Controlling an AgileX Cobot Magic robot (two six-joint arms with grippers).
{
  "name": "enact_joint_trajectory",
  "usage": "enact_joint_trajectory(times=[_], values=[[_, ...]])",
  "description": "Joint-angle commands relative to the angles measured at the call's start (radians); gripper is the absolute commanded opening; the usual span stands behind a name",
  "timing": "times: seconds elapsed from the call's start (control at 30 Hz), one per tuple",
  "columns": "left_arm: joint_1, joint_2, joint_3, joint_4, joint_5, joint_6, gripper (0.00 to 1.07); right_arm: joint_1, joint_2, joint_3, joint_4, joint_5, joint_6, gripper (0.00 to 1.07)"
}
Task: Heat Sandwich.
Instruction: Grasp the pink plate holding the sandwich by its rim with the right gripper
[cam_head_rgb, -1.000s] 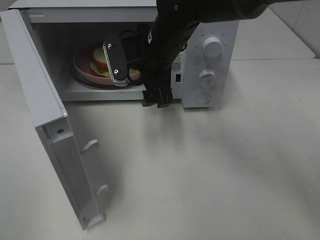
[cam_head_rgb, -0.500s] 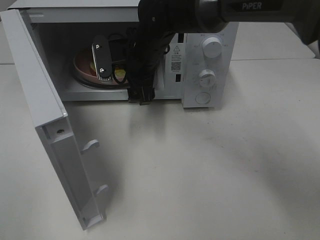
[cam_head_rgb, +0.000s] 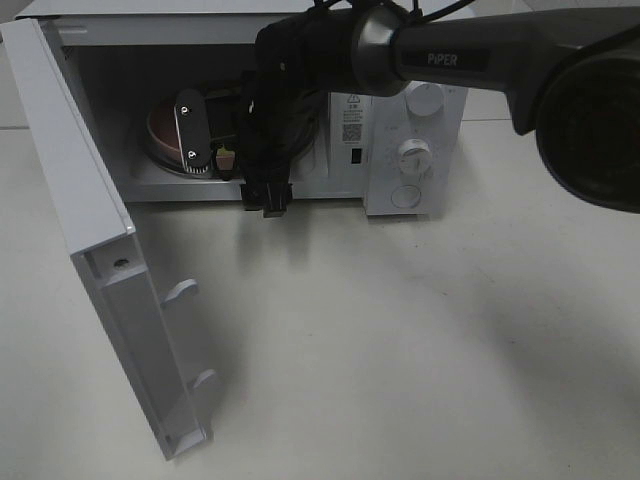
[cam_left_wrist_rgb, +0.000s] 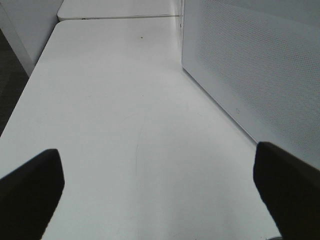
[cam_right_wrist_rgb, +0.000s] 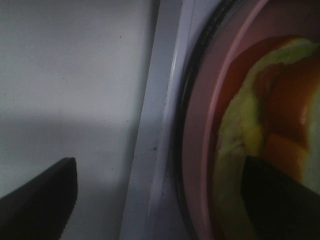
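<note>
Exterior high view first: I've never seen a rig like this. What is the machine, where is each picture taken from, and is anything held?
This is a robot with two arms, each ending in a two-fingered tool. The exterior high view looks down from a fixed camera at a white table with a microwave, its door swung open. The black right arm reaches inside, where a pink plate carries the sandwich. The right wrist view looks out between the fingers of the right tool: spread wide, holding nothing, one in front of the sandwich. The left wrist view does the same for the left tool: open, empty, above the table beside the microwave's perforated wall.
</note>
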Motion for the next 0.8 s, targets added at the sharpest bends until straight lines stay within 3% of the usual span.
enact_joint_trajectory(times=[0.03, 0.4, 0.53, 0.57, 0.6, 0.63, 0.7, 0.8], values=[[0.001, -0.022, 0.003, 0.007, -0.004, -0.009, 0.98, 0.0, 0.012, -0.015, 0.003, 0.018, 0.008, 0.84], [0.001, -0.022, 0.003, 0.04, -0.005, -0.009, 0.98, -0.01, 0.026, -0.015, 0.022, 0.032, 0.015, 0.79], [0.001, -0.022, 0.003, 0.04, -0.005, -0.009, 0.98, -0.012, 0.026, -0.015, 0.022, 0.033, 0.069, 0.57], [0.001, -0.022, 0.003, 0.04, -0.005, -0.009, 0.98, -0.012, 0.024, -0.015, 0.022, 0.036, 0.079, 0.39], [0.001, -0.022, 0.003, 0.04, -0.005, -0.009, 0.98, -0.012, 0.021, -0.015, 0.022, 0.043, 0.083, 0.29], [0.001, -0.022, 0.003, 0.04, -0.005, -0.009, 0.98, -0.012, 0.021, -0.015, 0.022, 0.043, 0.083, 0.29], [0.001, -0.022, 0.003, 0.046, -0.006, -0.009, 0.98, -0.012, 0.015, -0.015, 0.022, 0.056, 0.085, 0.05], [0.001, -0.022, 0.003, 0.046, -0.006, -0.009, 0.98, -0.012, 0.01, -0.015, 0.022, 0.072, 0.086, 0.0]])
